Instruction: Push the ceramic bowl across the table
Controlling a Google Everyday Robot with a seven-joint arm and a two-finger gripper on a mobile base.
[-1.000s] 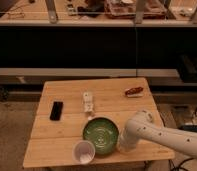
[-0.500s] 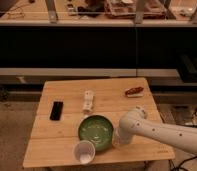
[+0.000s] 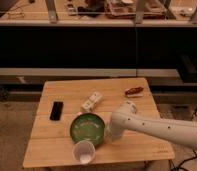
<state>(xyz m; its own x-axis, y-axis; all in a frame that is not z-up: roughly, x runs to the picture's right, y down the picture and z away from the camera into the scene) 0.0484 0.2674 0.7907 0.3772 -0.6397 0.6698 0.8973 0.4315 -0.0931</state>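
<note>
Wooden table (image 3: 137, 147) fills the lower middle of the view; the bowl (image 3: 87, 128) sits near its front edge, nearly touching a cup (image 3: 84, 151). Gripper (image 3: 112, 133) is low at the bowl's right rim; whether it is spread or closed, I cannot tell. Further pushing risks toppling the cup. Bowl and arm have shifted left since earlier.

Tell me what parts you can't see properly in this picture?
- The tool, camera view: sits right of the ceramic bowl, tucked under the white arm.
- The arm's far end: cut off by the right edge.
- The small red thing on the table: too small to name.
</note>
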